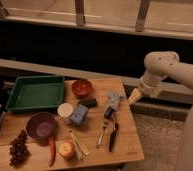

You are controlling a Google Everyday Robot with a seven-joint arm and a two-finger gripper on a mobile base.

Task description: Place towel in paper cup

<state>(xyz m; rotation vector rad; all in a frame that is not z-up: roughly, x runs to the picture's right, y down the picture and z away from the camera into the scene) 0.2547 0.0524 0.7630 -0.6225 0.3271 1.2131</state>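
The robot's gripper (134, 96) is hovering just off the wooden table's (125, 145) edge, jaws spread wide and holding nothing, apparently poised for a reach. The towel (113, 99) is lying crumpled on the tabletop near the gripper. The paper cup (65, 110) is standing mouth-up well beyond the towel, ready to receive it.

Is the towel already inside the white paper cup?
No, the towel lies on the table, apart from the paper cup; the gripper hangs just off the table's edge.
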